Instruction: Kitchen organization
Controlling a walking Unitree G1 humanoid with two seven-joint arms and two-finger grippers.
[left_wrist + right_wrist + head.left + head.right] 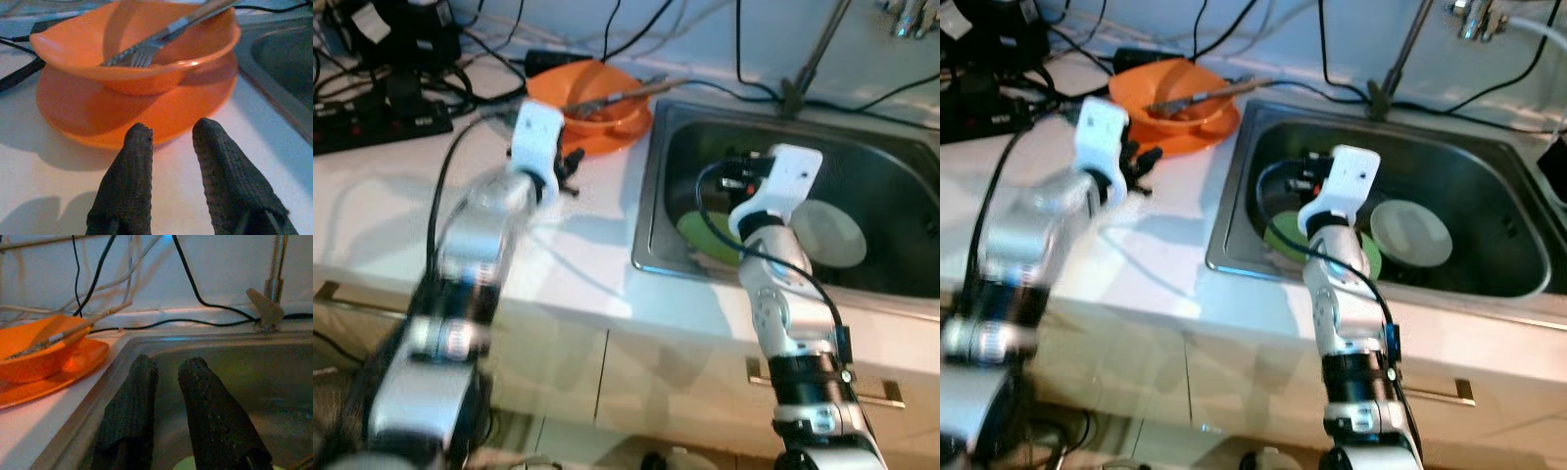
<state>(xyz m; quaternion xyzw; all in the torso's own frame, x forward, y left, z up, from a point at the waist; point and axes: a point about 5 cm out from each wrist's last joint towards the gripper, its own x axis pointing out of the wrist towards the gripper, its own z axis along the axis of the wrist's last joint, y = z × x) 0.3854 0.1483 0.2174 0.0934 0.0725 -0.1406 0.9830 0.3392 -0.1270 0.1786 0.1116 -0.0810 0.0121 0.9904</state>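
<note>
Two silver arms reach forward from the robot over a white counter (372,225). Closest to the dishes, the left gripper (171,134) hovers low over the counter just short of an orange plate (98,115), its fingers a little apart and holding nothing, seemingly lined up to take the plate's rim. On that plate sits an orange bowl (132,46) with a fork (142,56) leaning inside, stacked beside the steel sink (651,211), probably waiting to be washed. Over the basin, the right gripper (166,369) points toward the far wall, fingers slightly parted and empty. Below it lie a green plate (1283,240) and a pale round dish (1415,233). Behind the bowl, black cables (489,73) trail across the counter.
</note>
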